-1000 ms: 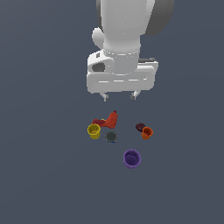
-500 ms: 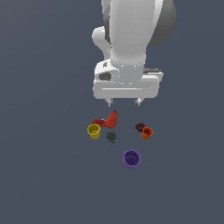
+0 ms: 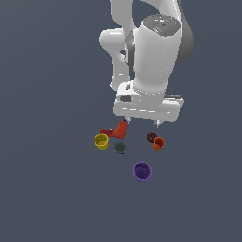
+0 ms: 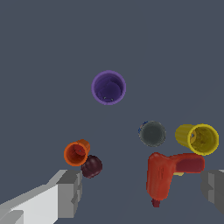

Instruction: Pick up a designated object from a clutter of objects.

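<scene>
Exterior view: white arm descends from the top edge, its gripper (image 3: pixel 140 123) hanging low over a plain grey surface (image 3: pixel 47 189), fingers spread wide apart and grasping nothing. Clutter sits near the surface's middle, well away from every edge. Small orange cup (image 3: pixel 159 143) lies at the exterior view's right of the group, touching a dark maroon lump (image 3: pixel 151 137) just behind it; one fingertip (image 3: pixel 155 125) hangs above this pair. Red angular piece (image 3: pixel 116 130) lies under the other fingertip. Yellow cup (image 3: pixel 101 141) lies at the exterior view's left end of the group, just beside the red piece. Dark grey round piece (image 3: pixel 120 148) sits between the yellow and orange cups. Purple cup (image 3: pixel 142 171) stands upright, apart from the rest, nearer the bottom edge

Wrist view: both grey fingertips (image 4: pixel 70 192) show at the frame's sides, wide apart. Orange cup (image 4: pixel 76 152) stands upright, mouth toward the camera, just beside one fingertip and touching the maroon lump (image 4: pixel 92 166). Red piece (image 4: pixel 168 174) sits near the other fingertip, yellow cup (image 4: pixel 199 138) upright next to it, grey round piece (image 4: pixel 152 133) near both. Purple cup (image 4: pixel 108 87) stands mouth up, well apart
</scene>
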Robot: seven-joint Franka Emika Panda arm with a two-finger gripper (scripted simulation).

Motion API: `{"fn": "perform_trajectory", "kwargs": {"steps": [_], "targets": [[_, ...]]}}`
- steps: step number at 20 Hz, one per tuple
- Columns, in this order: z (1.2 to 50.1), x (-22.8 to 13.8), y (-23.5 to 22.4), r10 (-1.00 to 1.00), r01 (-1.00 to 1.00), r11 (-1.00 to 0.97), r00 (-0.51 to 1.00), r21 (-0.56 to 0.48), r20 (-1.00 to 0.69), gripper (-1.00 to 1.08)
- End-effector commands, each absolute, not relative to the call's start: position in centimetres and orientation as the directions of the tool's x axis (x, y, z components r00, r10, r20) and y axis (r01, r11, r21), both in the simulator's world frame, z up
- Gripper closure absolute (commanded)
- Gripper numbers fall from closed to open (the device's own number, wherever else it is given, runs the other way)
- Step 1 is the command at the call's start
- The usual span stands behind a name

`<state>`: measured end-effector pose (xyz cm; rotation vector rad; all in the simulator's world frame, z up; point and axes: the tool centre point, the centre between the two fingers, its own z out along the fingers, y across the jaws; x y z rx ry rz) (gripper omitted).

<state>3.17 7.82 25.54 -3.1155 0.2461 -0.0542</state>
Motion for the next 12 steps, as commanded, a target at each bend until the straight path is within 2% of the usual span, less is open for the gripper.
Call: {"fn": "perform_trajectory", "kwargs": {"steps": [1, 12], "targets": [[24.1, 3.2, 8.9, -0.201, -0.201, -0.979, 0.979, -0.018, 0.03, -0.92], [17.6, 2.8, 13.3, -0.384, -0.384, -0.923, 0.923, -0.012, 0.016, -0.92]]}}
